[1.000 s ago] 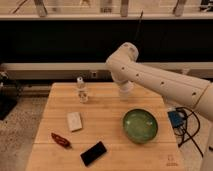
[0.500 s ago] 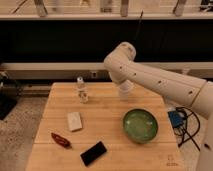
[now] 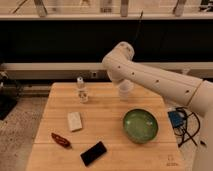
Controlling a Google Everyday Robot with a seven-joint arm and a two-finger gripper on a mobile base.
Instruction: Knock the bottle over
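The bottle (image 3: pixel 81 90) is small, slim and clear with a white cap. It stands upright on the wooden table (image 3: pixel 105 125), at the back left. The white arm (image 3: pixel 150 77) reaches in from the right, with its bulky joint above the table's back edge, to the right of the bottle and apart from it. My gripper is hidden behind the arm, so I cannot point to it. A translucent white cup (image 3: pixel 125 91) stands just below the arm's joint, to the right of the bottle.
A green bowl (image 3: pixel 140 125) sits at the right. A pale sponge-like block (image 3: pixel 74 121), a red chilli-like item (image 3: pixel 61 140) and a black phone (image 3: pixel 94 153) lie at the front left. Blue gear and cables (image 3: pixel 176 120) are beside the table's right edge.
The arm's joint has drifted a little to the left, toward the bottle. The bottle and the other things have not moved.
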